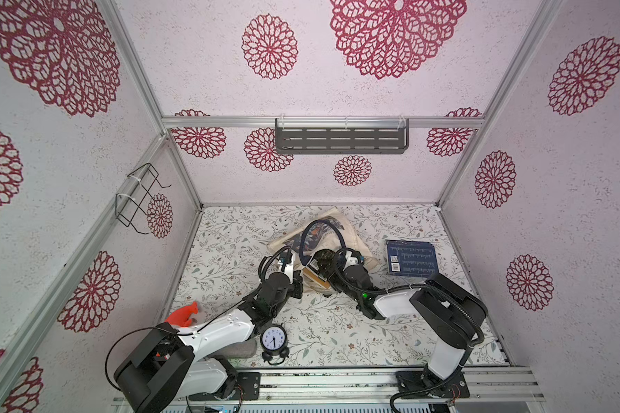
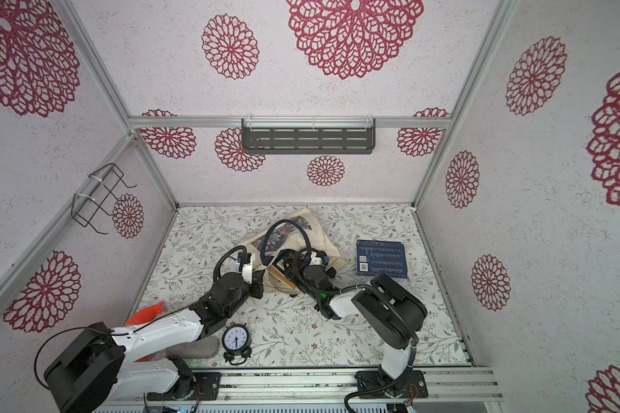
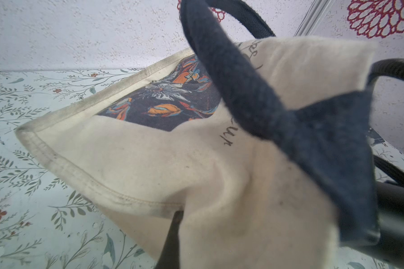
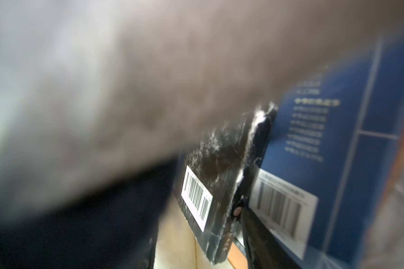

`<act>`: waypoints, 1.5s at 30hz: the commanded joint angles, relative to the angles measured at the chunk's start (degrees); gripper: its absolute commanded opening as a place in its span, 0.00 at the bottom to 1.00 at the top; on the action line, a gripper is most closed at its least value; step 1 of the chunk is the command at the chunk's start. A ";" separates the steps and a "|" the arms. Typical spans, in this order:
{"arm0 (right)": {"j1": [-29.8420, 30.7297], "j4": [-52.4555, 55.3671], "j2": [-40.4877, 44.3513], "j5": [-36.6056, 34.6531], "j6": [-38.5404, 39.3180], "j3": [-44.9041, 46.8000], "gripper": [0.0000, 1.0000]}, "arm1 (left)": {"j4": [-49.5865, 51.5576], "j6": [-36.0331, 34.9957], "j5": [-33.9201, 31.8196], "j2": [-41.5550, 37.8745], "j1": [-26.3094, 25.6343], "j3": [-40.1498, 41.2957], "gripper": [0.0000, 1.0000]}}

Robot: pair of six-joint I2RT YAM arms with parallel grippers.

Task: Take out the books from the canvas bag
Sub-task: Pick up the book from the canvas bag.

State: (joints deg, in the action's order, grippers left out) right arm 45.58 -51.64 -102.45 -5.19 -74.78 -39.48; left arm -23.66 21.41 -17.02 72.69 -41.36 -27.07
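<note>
Cream canvas bag [image 1: 353, 229] slumped mid-counter [image 1: 230, 250], navy handles [image 1: 321, 222] looped above its mouth. Dark floral print on one side, slanted script [image 3: 226, 139] beside it, cut off by a handle and not legible.

Left claw [image 1: 299, 285] clenched on cloth at the bag's near rim, holding it raised. Right claw [image 1: 323, 262] pushed into the mouth among the books [image 1: 315, 277]. Only one dark finger [image 4: 250, 233] in the right wrist view, wedged between a black book [image 4: 219, 181] and a blue book [image 4: 336, 144]; cannot tell whether gripping or loose. White barcode labels on both, pale lines on the blue cover too blurred to read. Orange-tan cover [image 4: 237, 257] beneath.

One navy book [image 1: 411, 258] already out, flat on the counter right of the bag, barcode label near a corner, text too small to read. Clock [image 1: 273, 339] with numbered dial near the front edge.
</note>
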 commanded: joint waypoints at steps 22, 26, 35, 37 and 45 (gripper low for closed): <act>3.57 1.11 -5.07 -1.40 -7.16 -4.65 0.54 | -0.37 -0.67 0.33 0.25 -0.51 -2.18 0.00; 1.76 1.34 -6.21 -1.72 -5.87 -6.24 0.49 | -0.25 -0.82 -0.05 0.04 -0.55 -2.09 0.00; -0.06 -1.99 -9.07 0.32 -3.69 -8.77 0.31 | -0.18 -0.84 0.24 0.43 -0.58 -2.23 0.00; -0.06 -2.42 -8.91 1.03 -3.16 -8.94 0.27 | -0.16 -0.95 0.27 0.43 -0.57 -2.30 0.00; 1.28 -3.07 -1.44 -0.39 -0.64 -4.29 0.16 | -0.03 -0.94 0.40 0.88 -0.60 -2.58 0.00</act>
State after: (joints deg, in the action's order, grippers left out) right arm 46.35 -54.06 -109.19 -4.23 -79.18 -45.36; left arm -22.70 20.97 -17.17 72.82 -41.54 -27.70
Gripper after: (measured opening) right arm 0.171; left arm 0.081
